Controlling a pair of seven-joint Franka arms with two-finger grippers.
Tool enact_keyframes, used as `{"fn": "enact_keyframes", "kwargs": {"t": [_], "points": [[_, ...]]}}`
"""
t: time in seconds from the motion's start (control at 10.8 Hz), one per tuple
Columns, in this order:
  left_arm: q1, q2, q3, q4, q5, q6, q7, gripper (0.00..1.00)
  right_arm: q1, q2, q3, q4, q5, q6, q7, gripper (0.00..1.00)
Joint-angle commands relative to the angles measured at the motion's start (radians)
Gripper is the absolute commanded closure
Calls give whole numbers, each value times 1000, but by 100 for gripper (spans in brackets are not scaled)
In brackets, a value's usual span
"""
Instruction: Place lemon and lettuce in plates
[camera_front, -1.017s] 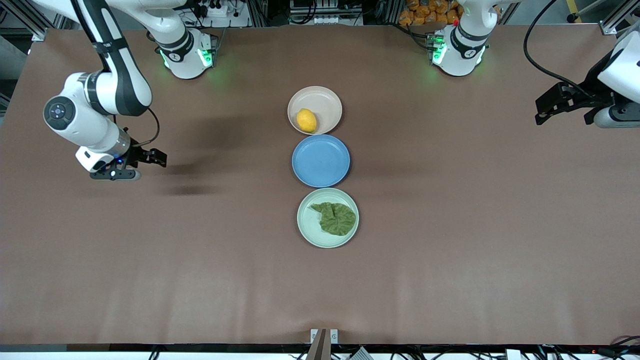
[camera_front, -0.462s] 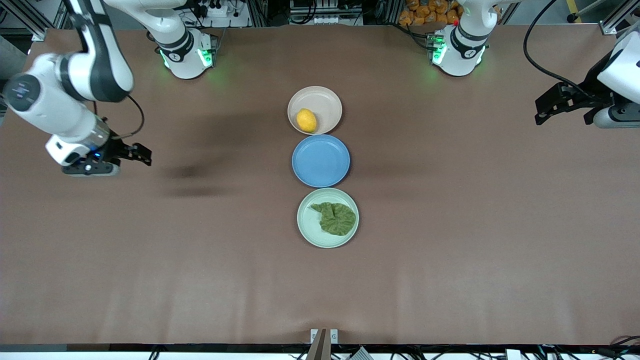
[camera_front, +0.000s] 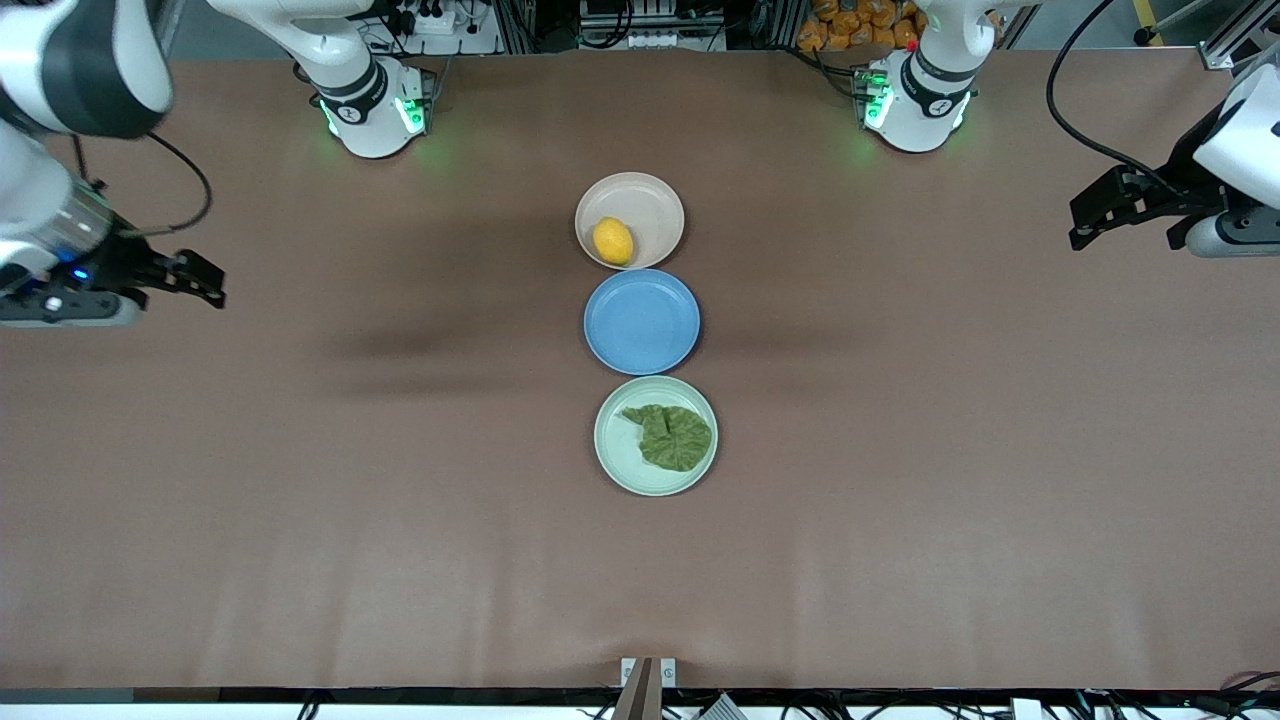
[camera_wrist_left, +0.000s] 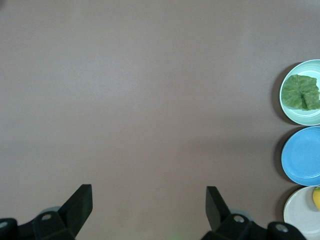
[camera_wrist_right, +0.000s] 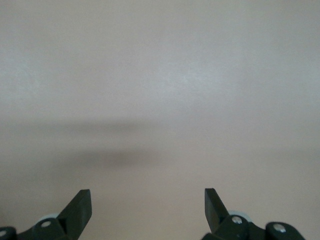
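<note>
Fingers on both the left gripper (camera_front: 1085, 222) and right gripper (camera_front: 205, 280) are spread wide, holding nothing, over bare table (camera_front: 300, 520) at opposite ends. Lemon (camera_front: 613, 241) sits in the beige-pink plate (camera_front: 655, 200), lettuce (camera_front: 672, 436) in the mint green plate (camera_front: 620, 455).

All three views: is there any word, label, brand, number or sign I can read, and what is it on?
None can be read.
The beige plate with the lemon, the blue plate and the mint plate with the lettuce: all plain, no print.
The table: bare brown surface, no marks.
The left gripper and right gripper: no legible lettering.
The orange packets at the table's edge near the left arm's base: too small to read.
</note>
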Motion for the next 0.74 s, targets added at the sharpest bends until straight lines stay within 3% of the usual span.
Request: {"fn": "enact_keyframes", "kwargs": {"t": [0.0,0.65], "points": [[14,-13,-5,-13,-18,-2,19,0,-12,20,11,165,-12,-180,3,0],[14,-8,-3,-10,-7,-3,22,0,-10,21,14,373,26,-352,4,0]]}}
